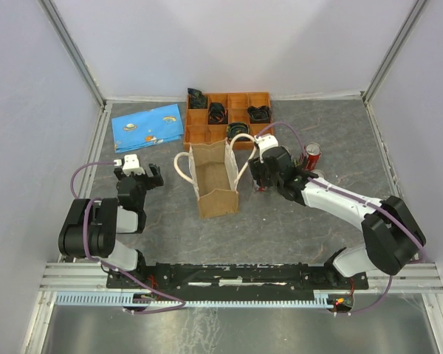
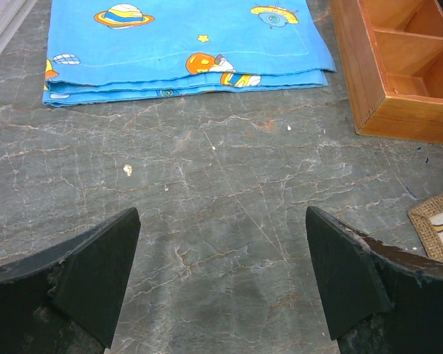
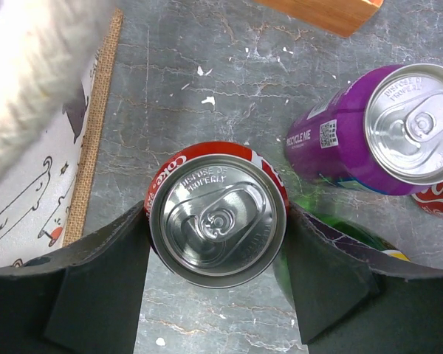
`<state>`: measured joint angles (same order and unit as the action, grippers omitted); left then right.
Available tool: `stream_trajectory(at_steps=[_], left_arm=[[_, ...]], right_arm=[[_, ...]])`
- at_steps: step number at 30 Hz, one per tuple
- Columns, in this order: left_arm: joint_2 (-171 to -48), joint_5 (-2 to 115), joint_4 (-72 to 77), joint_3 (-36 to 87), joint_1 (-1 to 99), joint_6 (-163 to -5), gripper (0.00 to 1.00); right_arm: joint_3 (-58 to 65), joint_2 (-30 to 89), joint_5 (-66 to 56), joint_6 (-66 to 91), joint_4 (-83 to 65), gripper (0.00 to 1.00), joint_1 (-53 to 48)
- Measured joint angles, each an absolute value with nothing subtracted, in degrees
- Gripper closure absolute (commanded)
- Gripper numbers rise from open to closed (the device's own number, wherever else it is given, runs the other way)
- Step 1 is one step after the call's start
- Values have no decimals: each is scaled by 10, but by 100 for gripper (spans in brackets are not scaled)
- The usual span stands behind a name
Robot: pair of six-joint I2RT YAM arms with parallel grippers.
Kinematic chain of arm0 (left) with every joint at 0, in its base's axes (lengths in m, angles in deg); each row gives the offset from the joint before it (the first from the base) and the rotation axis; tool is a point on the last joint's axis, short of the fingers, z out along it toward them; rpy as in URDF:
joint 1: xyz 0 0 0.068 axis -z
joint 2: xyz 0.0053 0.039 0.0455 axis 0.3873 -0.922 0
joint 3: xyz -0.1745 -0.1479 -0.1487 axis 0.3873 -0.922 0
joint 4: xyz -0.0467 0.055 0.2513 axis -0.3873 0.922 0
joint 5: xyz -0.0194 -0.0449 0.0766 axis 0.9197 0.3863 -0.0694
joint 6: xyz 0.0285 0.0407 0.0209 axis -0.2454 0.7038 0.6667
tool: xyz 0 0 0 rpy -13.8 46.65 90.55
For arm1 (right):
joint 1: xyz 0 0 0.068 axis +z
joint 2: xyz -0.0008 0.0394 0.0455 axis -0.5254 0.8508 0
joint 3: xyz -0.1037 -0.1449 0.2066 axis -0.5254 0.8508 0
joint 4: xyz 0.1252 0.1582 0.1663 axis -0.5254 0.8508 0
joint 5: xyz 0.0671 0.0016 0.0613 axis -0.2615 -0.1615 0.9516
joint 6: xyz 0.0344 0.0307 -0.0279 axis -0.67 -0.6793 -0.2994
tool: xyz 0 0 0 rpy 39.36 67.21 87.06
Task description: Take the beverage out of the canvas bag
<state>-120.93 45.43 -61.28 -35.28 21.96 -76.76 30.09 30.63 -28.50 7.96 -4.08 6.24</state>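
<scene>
The tan canvas bag (image 1: 215, 183) with cream rope handles stands open in the middle of the table. Its printed wall (image 3: 52, 177) shows at the left of the right wrist view, and a corner (image 2: 439, 225) shows in the left wrist view. My right gripper (image 1: 260, 181) is just right of the bag, outside it, shut on an upright red Coke can (image 3: 218, 214), with one finger on each side of the can. I cannot tell whether the can touches the table. My left gripper (image 1: 139, 175) is left of the bag, open and empty (image 2: 221, 221) over bare table.
A purple can (image 3: 399, 133), a green can (image 3: 314, 217) and another red can (image 1: 312, 156) stand close on the right of the held can. The orange wooden compartment tray (image 1: 199, 136) is behind the bag. A folded blue cloth (image 1: 148, 125) lies at the back left.
</scene>
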Motion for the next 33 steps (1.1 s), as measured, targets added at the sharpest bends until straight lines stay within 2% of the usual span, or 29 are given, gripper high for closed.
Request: stream_trajectory(at_steps=[2, 7, 10, 23, 26, 33], left_arm=[[-1209, 454, -613, -353, 220, -768, 1], [-1209, 454, -613, -353, 220, -768, 1], [-1209, 454, -613, -353, 220, -768, 1], [-1209, 454, -613, -353, 220, -768, 1], [-1209, 454, -613, -353, 220, -768, 1], [-1209, 454, -613, -353, 220, -768, 1]], right_arm=[[301, 310, -282, 79, -45, 98, 61], [301, 311, -281, 77, -47, 68, 61], [302, 311, -281, 73, -46, 53, 61], [310, 311, -278, 45, -48, 5, 62], [310, 311, -280, 42, -48, 1, 68], [310, 304, -305, 49, -35, 1, 99]])
